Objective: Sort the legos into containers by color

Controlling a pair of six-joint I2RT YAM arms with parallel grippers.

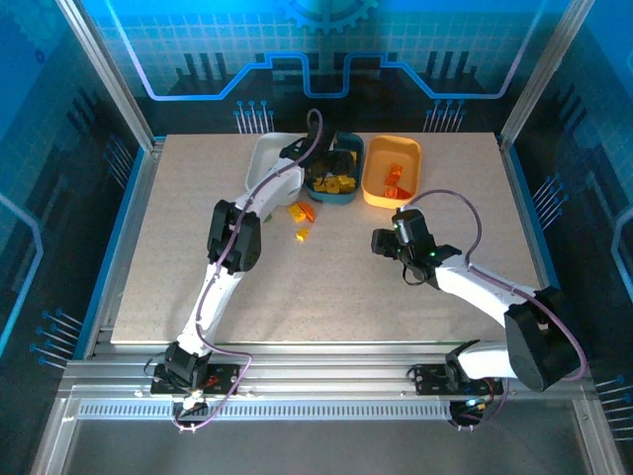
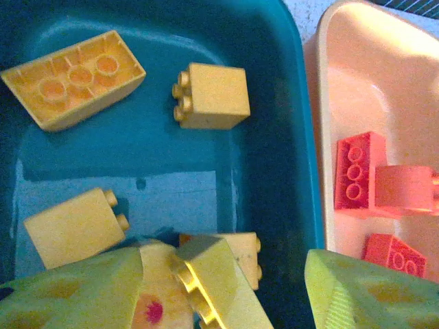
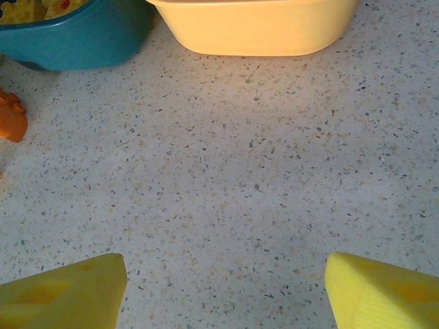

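My left gripper (image 1: 332, 164) hangs over the dark teal tray (image 2: 296, 137) with its jaws wide apart. A yellow lego (image 2: 219, 277) is tilted between the fingers, clear of both. Several yellow legos (image 2: 72, 77) lie in that tray. Orange-red legos (image 2: 358, 171) lie in the yellow-orange tray (image 2: 321, 103) beside it. On the table near the trays sit an orange lego (image 1: 305, 212) and a yellow lego (image 1: 302, 235). My right gripper (image 1: 382, 243) stands open above bare table, nothing between its fingers (image 3: 226, 274).
A white tray (image 1: 263, 158) stands left of the teal tray (image 1: 342, 196), with the left arm across it. The yellow-orange tray (image 1: 374, 190) is at the right of the row. In the right wrist view the orange lego (image 3: 11, 120) is at the far left.
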